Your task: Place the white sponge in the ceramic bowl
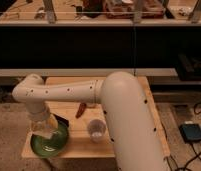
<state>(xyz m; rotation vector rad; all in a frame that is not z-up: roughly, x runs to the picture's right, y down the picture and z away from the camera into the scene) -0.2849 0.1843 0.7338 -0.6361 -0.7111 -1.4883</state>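
The ceramic bowl (50, 144) is a wide green dish at the front left corner of the wooden table (124, 90). My arm reaches in from the lower right and bends at its elbow on the left. My gripper (45, 127) hangs straight down over the bowl's back half, just above its rim. A pale off-white block (43, 125) shows at the gripper's lower end. It may be the white sponge, but I cannot tell it apart from the gripper. No sponge lies anywhere else on the table.
A small white cup (96, 130) stands to the right of the bowl. A small reddish-brown object (81, 110) lies behind it, mid-table. A dark counter runs along the back. A black box (193, 133) with a cable lies on the floor to the right.
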